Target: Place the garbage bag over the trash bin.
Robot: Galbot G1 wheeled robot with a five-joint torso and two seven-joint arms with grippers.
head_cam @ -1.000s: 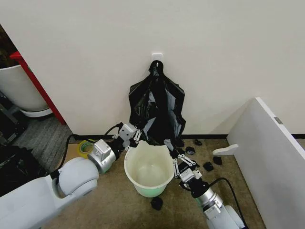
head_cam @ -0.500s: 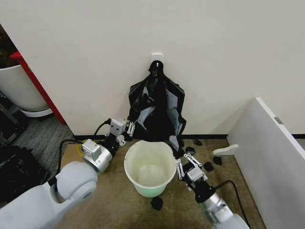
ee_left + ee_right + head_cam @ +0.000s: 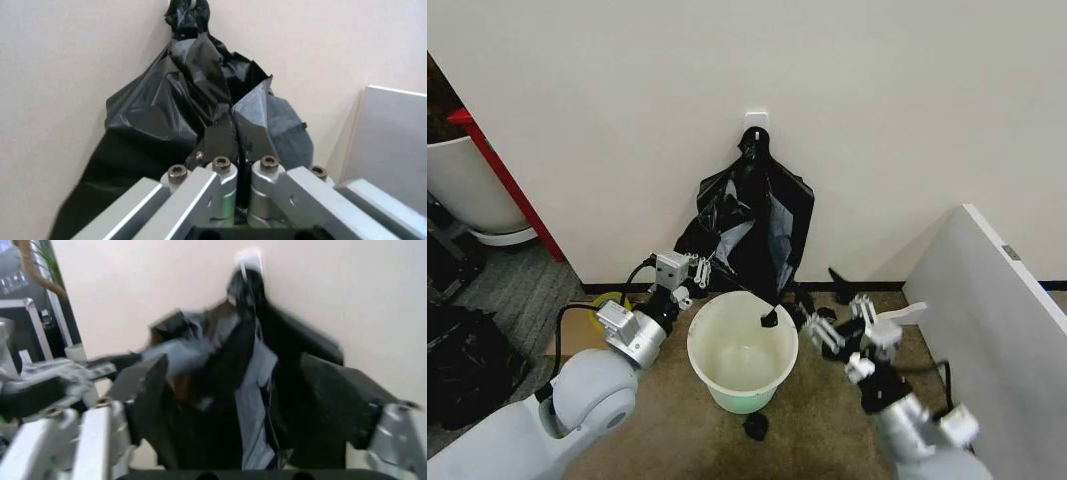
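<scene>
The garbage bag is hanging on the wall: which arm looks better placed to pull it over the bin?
Probably the left. The left gripper is shut on the garbage bag just above the trash bin, while the right gripper is open beside the bin, holding nothing.

The garbage bag (image 3: pixel 752 225) is thin, glossy black plastic, crinkled and creased. The trash bin (image 3: pixel 742 352) is smooth cream plastic with a faint sheen. The left gripper (image 3: pixel 235 165) has matt, silvery metal fingers (image 3: pixel 220 182) with round bolts.
</scene>
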